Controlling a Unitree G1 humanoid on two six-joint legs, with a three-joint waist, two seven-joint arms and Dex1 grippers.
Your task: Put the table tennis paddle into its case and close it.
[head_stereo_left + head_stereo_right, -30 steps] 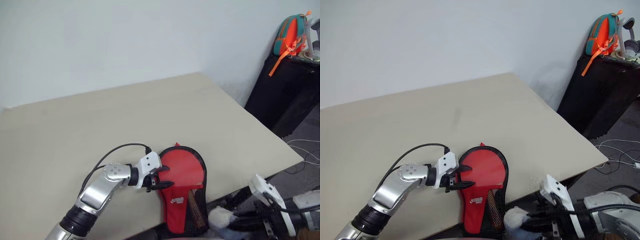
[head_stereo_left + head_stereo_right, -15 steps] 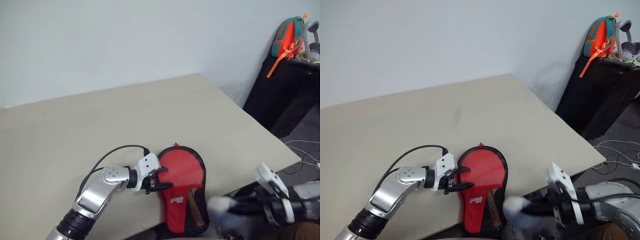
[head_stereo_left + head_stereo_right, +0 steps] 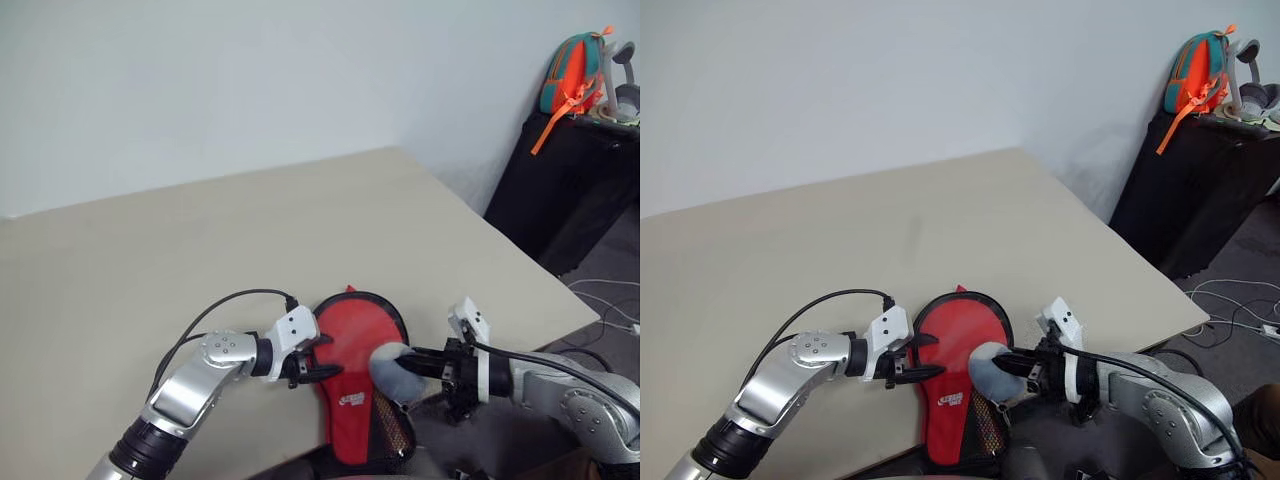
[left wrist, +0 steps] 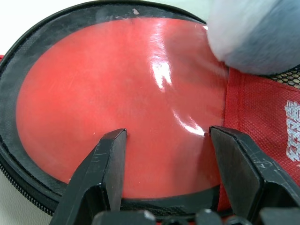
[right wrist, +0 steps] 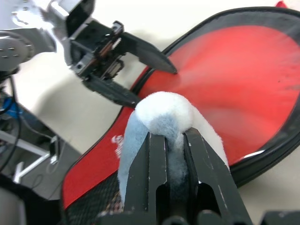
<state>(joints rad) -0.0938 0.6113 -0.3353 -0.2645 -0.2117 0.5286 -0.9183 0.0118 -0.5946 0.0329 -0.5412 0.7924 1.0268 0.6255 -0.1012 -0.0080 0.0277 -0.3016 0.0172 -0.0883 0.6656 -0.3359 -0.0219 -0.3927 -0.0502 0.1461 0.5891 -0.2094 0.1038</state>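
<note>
The case (image 3: 352,400) lies flat near the table's front edge, its black-rimmed round end pointing away from me. Through its see-through panel shows the red face of the table tennis paddle (image 3: 362,335); the handle is hidden. My left gripper (image 3: 328,357) stands open at the round end's left rim, its fingers (image 4: 110,159) resting on the panel. Coming in from the right, my right gripper (image 5: 172,136) is shut on a fluffy grey-white ball (image 3: 388,368), which hovers over the case's right side where the round end meets the mesh neck.
The beige table (image 3: 250,230) ends just right of and in front of the case. A black cabinet (image 3: 570,190) with an orange and teal backpack (image 3: 575,70) stands at the far right. Cables (image 3: 610,300) lie on the floor.
My right arm has swung in from the lower right, past the table edge, bringing the fluffy ball over the case. The left gripper has stayed on the case.
</note>
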